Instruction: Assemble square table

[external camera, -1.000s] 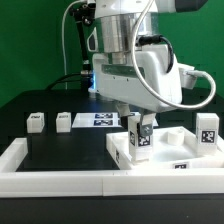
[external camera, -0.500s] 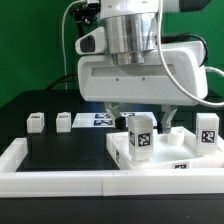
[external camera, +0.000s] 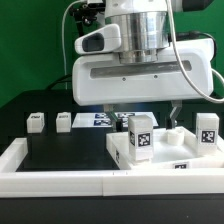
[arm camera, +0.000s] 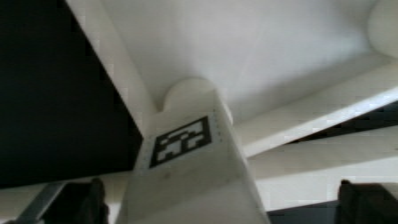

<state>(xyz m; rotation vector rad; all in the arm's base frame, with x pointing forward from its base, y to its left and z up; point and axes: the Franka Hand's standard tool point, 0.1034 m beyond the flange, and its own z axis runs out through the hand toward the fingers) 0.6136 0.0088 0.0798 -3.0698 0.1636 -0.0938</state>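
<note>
white plastic square tray-like slab [external camera: 178, 158] sits at the exterior view's right, with one small white tagged block leg [external camera: 141, 135] upright on it. a second leg [external camera: 208, 130] stands further right, and two loose legs [external camera: 36, 122] wait on the black table [external camera: 70, 145] at the left. the two-finger gripper [external camera: 147, 120] hangs over the upright leg, jaws spread full and gripping nothing. this reads as leg fitting; the next move likely calls for closing on that leg and twisting it home.

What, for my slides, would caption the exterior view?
Open end effector above a tagged leg standing on the square tabletop.
</note>
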